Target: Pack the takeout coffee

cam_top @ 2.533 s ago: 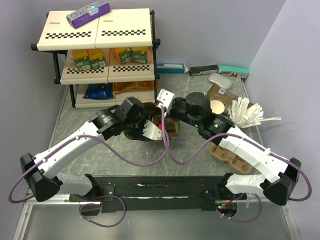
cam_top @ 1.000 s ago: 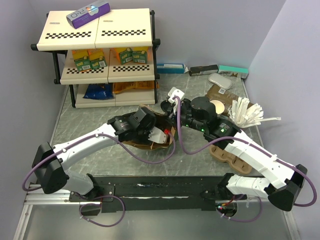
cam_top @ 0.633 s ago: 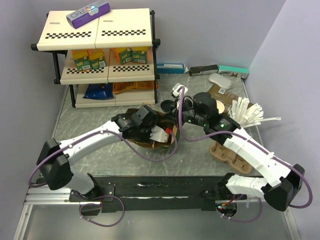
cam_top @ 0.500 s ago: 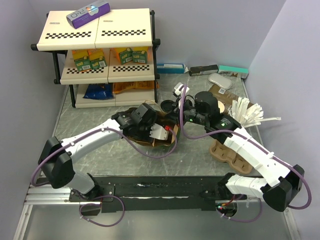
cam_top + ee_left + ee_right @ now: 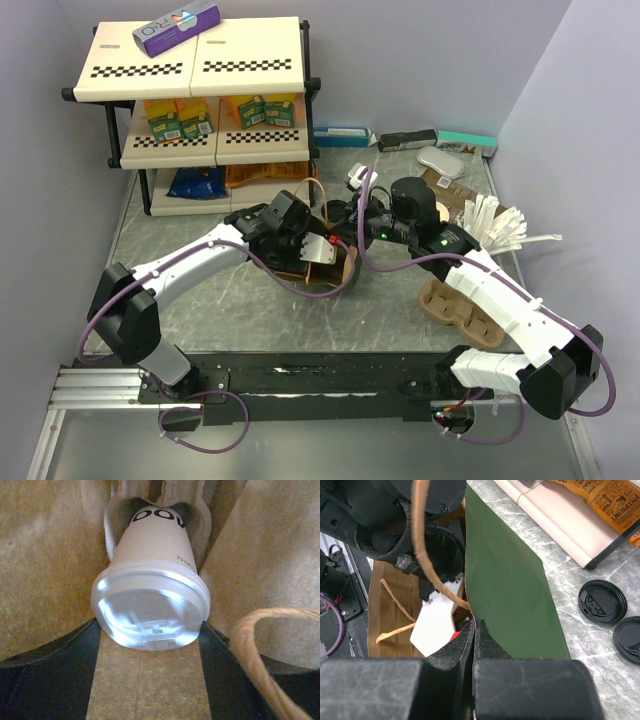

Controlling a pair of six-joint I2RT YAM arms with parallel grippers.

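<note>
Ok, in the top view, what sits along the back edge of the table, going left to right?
Shelf rack → blue box → black box → teal box.

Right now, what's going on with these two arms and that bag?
The right pincer is pinching the rim of a green-and-brown paper bag with twine handles, holding it open. The left pincer reaches inside, its fingers either side of a lidded white paper cup seated in a moulded-pulp tray; whether it is gripping is unclear.
</note>
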